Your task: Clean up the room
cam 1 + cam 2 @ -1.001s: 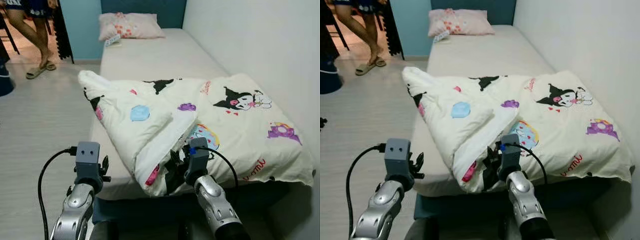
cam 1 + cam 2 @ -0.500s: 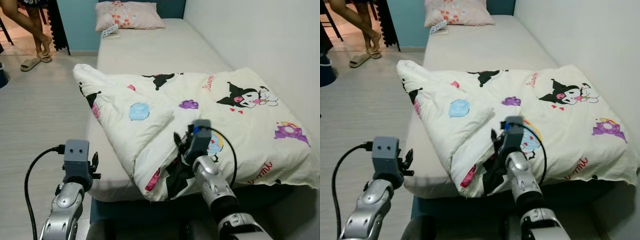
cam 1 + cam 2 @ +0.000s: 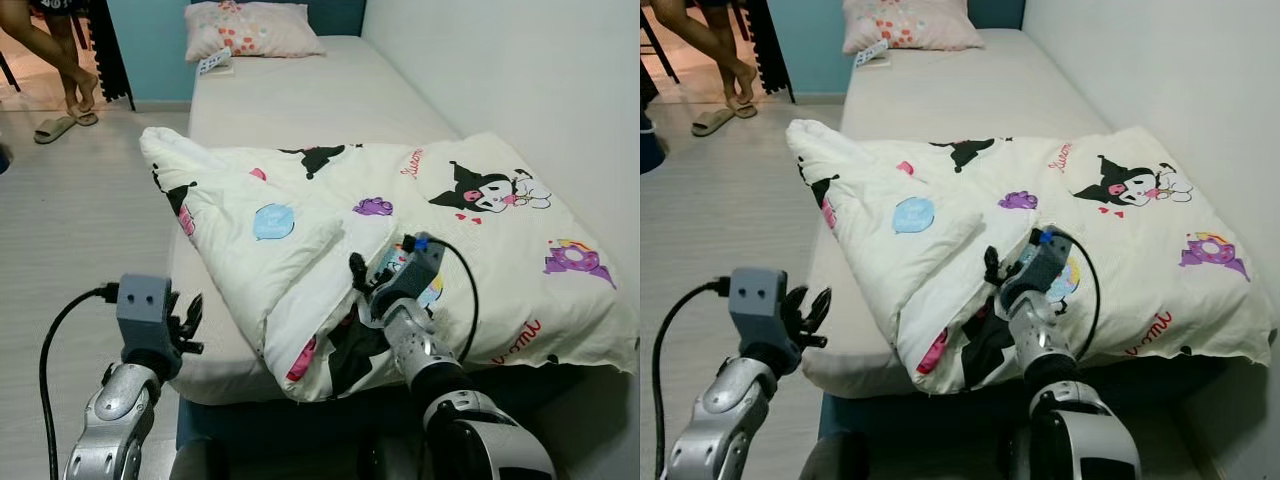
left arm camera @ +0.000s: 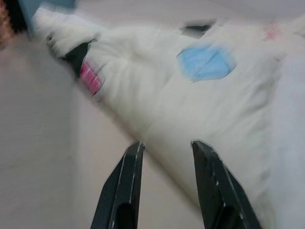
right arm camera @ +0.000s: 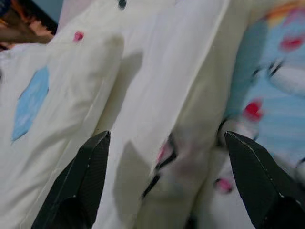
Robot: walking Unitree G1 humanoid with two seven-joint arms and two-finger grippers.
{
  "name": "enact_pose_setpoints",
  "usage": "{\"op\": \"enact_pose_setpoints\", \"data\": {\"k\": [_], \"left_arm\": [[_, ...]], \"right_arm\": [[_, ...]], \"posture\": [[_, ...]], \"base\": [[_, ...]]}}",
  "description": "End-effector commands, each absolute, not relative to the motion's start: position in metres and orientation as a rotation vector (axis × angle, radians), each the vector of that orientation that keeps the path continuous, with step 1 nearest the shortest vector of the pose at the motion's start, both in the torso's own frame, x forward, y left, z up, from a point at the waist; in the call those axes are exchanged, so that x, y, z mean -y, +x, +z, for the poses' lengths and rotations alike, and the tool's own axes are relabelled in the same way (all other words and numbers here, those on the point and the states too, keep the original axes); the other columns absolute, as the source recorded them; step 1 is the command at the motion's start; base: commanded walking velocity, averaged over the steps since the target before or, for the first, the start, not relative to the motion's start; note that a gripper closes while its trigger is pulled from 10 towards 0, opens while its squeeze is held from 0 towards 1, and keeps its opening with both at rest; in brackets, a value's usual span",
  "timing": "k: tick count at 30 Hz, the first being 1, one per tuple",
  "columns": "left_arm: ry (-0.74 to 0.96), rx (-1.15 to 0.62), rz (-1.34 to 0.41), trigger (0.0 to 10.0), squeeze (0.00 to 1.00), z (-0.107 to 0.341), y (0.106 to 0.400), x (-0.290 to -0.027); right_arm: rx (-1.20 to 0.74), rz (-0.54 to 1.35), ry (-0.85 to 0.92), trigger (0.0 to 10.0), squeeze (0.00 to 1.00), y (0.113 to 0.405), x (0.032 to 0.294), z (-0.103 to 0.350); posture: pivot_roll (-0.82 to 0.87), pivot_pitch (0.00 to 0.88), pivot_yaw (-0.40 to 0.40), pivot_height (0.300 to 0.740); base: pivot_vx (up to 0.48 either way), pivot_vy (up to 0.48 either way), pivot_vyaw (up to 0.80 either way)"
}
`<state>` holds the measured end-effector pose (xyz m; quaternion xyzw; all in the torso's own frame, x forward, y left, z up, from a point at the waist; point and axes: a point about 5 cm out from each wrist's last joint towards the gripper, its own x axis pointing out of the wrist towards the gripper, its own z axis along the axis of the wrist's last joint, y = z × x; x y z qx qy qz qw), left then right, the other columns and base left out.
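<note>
Two grippers spread open, nothing held. Right gripper (image 3: pixel 362 283) over near folded edge of duvet (image 3: pixel 480 250), bunched on near half of bed (image 3: pixel 300 100). Left gripper (image 3: pixel 188 322) near bed's left edge. Risk: pinching one layer only, fold drags, duvet slides off near edge.

Both head eyes look forward and down along the bed (image 3: pixel 300 100), sharing the quilt (image 3: pixel 470 250), while each wrist camera looks along its spread fingers, the right one close above that same quilt.
</note>
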<state>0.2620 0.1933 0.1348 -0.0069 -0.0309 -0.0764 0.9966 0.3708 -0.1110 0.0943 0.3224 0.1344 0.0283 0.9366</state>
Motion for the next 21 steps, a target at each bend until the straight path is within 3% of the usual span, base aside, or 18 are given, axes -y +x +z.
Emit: {"op": "enact_pose_setpoints", "data": {"k": [1, 9, 10, 11, 12, 13, 21], "left_arm": [[-0.013, 0.063, -0.215, 10.0, 0.0, 0.135, 0.256, -0.192], [0.019, 0.038, -0.258, 10.0, 0.0, 0.133, 0.248, -0.198], [0.034, 0.035, -0.237, 10.0, 0.0, 0.133, 0.247, -0.203], [0.044, 0.036, -0.218, 10.0, 0.0, 0.133, 0.246, -0.207], [0.044, 0.036, -0.218, 10.0, 0.0, 0.133, 0.246, -0.207], [0.048, 0.037, -0.21, 10.0, 0.0, 0.134, 0.246, -0.209], [0.071, 0.038, -0.208, 10.0, 0.0, 0.135, 0.241, -0.222]], "right_arm": [[-0.303, 0.07, 0.745, 10.0, 0.04, 0.37, 0.108, 0.092], [-0.321, 0.124, 0.804, 10.0, 0.0, 0.37, 0.096, 0.093], [-0.317, 0.133, 0.793, 7.7, 0.0, 0.37, 0.094, 0.094], [-0.309, 0.14, 0.78, 1.5, 0.0, 0.371, 0.093, 0.095], [-0.309, 0.14, 0.78, 1.5, 0.0, 0.371, 0.093, 0.095], [-0.303, 0.144, 0.775, 0.0, 0.0, 0.371, 0.093, 0.096], [-0.281, 0.187, 0.756, 0.0, 0.0, 0.372, 0.089, 0.099]], "posture": [[0.12, 0.118, -0.104, 0.577], [0.12, 0.115, -0.103, 0.577], [0.12, 0.114, -0.106, 0.577], [0.12, 0.113, -0.108, 0.577], [0.12, 0.113, -0.108, 0.577], [0.12, 0.112, -0.11, 0.577], [0.12, 0.108, -0.113, 0.577]], "base": [[0.0, 0.0, 0.0], [0.0, 0.0, 0.0], [0.0, 0.0, 0.0], [0.0, 0.0, 0.0], [0.0, 0.0, 0.0], [0.0, 0.0, 0.0], [0.0, 0.0, 0.0]]}}
